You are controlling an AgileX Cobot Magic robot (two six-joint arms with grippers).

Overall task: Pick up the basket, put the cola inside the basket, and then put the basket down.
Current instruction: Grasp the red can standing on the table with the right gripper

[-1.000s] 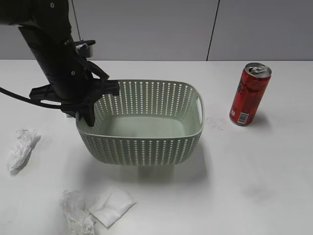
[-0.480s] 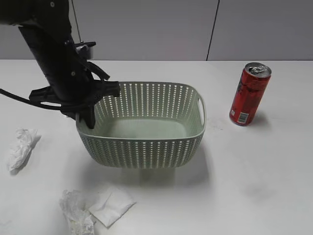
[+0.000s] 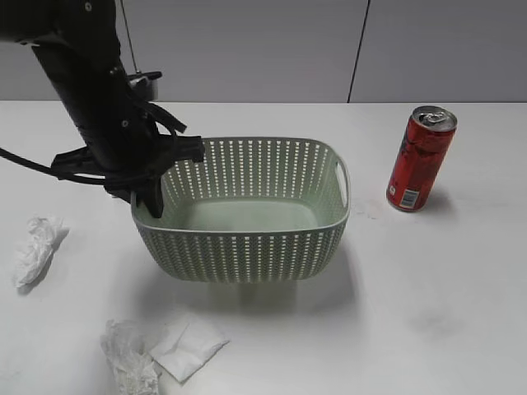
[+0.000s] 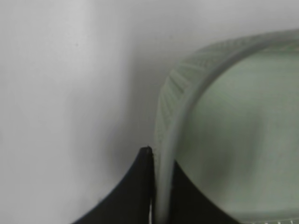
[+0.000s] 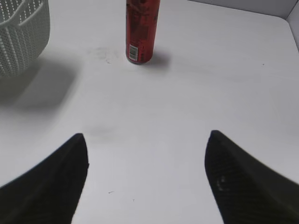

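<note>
The pale green slotted basket hangs a little above the white table, with its shadow under it. My left gripper is shut on the basket's left rim; in the left wrist view the rim runs between the two black fingers. The basket is empty. The red cola can stands upright on the table to the right of the basket, apart from it. In the right wrist view the can stands far ahead of my open, empty right gripper, and the basket's corner shows at the top left.
Crumpled white tissues lie on the table: one at the left, two at the front left. A grey wall stands behind the table.
The basket has barely moved, only very slightly to the right with my left gripper. The can and the tissues have not moved.
</note>
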